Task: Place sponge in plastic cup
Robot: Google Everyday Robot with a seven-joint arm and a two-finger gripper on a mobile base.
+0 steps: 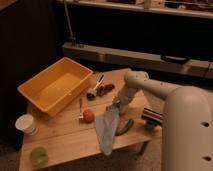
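My gripper (116, 104) is low over the middle of the wooden table (70, 142), at the top end of a long blue-grey cloth (107, 128) that hangs over the front edge. The arm reaches in from the right and hides what lies under the gripper. I see no sponge apart from the cloth; it is hidden or too small to make out. The plastic cup (38, 155), squat and light green, stands upright at the front left corner, far from the gripper.
A yellow bin (54, 89) fills the back left. A taller white cup (25, 123) stands at the left edge. An orange fruit (88, 115), a fork (80, 106), dark red items (105, 90), a green vegetable (125, 126) and a dark can (151, 116) surround the gripper.
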